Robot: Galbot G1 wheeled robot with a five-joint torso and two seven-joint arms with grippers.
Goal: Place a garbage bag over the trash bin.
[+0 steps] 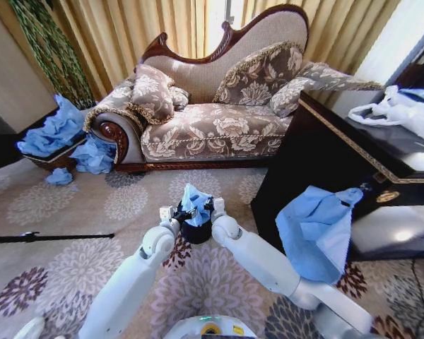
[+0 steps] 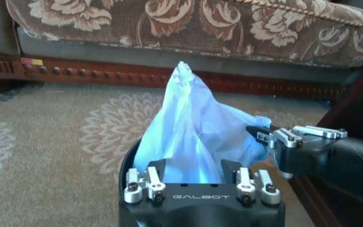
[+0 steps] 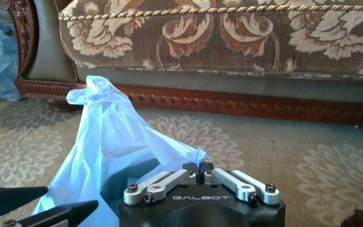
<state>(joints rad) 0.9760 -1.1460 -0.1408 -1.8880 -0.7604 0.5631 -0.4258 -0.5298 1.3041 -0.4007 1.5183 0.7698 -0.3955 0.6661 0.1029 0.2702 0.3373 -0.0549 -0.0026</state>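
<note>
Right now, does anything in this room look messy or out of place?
Yes. The garbage bag stands in a crumpled peak above the trash bin rather than lining it, with the left gripper and right gripper at it. Crumpled blue plastic bags are heaped beside the sofa.

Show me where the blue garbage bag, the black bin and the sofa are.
garbage bag point(image 2: 191, 127): left wrist view, middle of its bunched blue plastic.
trash bin point(image 1: 196, 233): head view, black side wall below the bag.
sofa point(image 1: 212, 131): head view, front of the flowered seat cushion.
</note>
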